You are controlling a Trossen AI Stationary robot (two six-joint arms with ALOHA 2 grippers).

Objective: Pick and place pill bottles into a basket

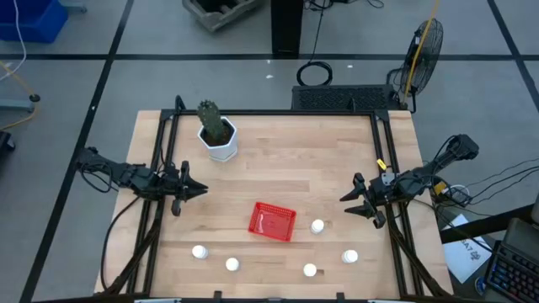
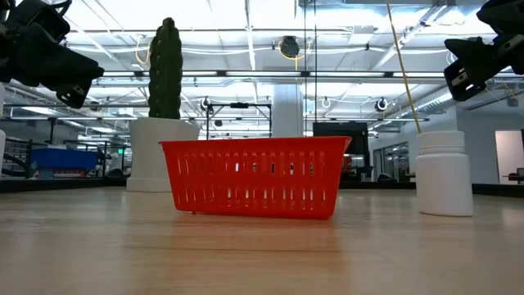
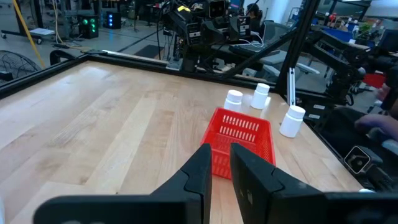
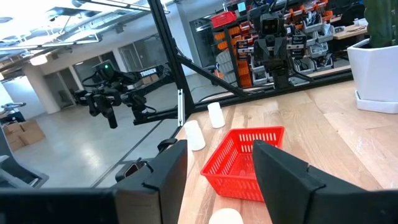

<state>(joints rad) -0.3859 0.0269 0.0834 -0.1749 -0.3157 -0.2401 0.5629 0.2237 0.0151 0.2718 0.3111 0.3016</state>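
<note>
The red mesh basket (image 1: 272, 220) stands on the wooden table, near its middle front. Five white pill bottles stand upright on the table around it: one just right of the basket (image 1: 317, 225), two further right and nearer (image 1: 349, 256) (image 1: 310, 270), and two at the front left (image 1: 232, 264) (image 1: 199, 251). My left gripper (image 1: 203, 190) hovers left of the basket, slightly open and empty; its wrist view (image 3: 217, 152) shows the basket (image 3: 239, 140) ahead. My right gripper (image 1: 352, 204) hovers right of the basket, open and empty (image 4: 219, 149).
A white hexagonal pot with a green cactus (image 1: 217, 135) stands at the far left of the table. A dark frame (image 1: 278, 112) runs along the table's far edge and both sides. In the low view one bottle (image 2: 442, 172) stands right of the basket (image 2: 254, 176).
</note>
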